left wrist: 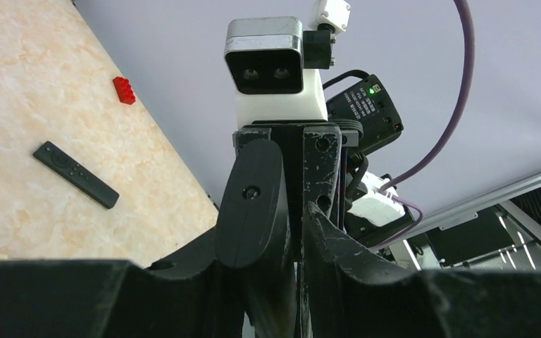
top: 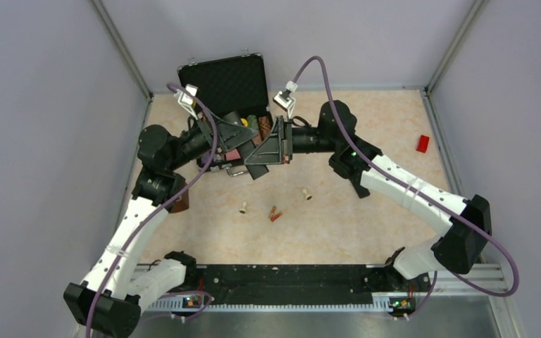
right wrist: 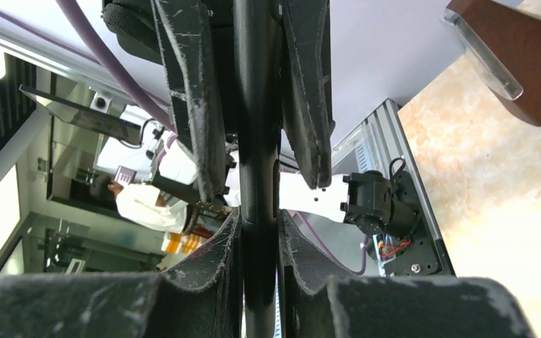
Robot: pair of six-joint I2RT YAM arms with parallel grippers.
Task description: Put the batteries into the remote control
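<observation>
The remote control (left wrist: pixel 75 174), a slim black bar with small pale buttons, lies on the table; in the top view it shows partly under the right arm (top: pixel 358 187). Two red-orange batteries (top: pixel 275 213) lie side by side on the table in front of the grippers. My left gripper (top: pixel 243 144) (left wrist: pixel 297 239) and right gripper (top: pixel 268 151) (right wrist: pixel 259 239) meet tip to tip above the table. The right one is shut and the left one is still closing on one slim plain black bar (right wrist: pixel 257 141) held between them. No buttons show on that bar.
An open black case (top: pixel 225 81) with several items stands right behind the grippers. Two cream pegs (top: pixel 243 208) (top: pixel 308 193) lie near the batteries. A red brick (top: pixel 423 144) lies at the right. A brown block (top: pixel 178 203) sits by the left arm.
</observation>
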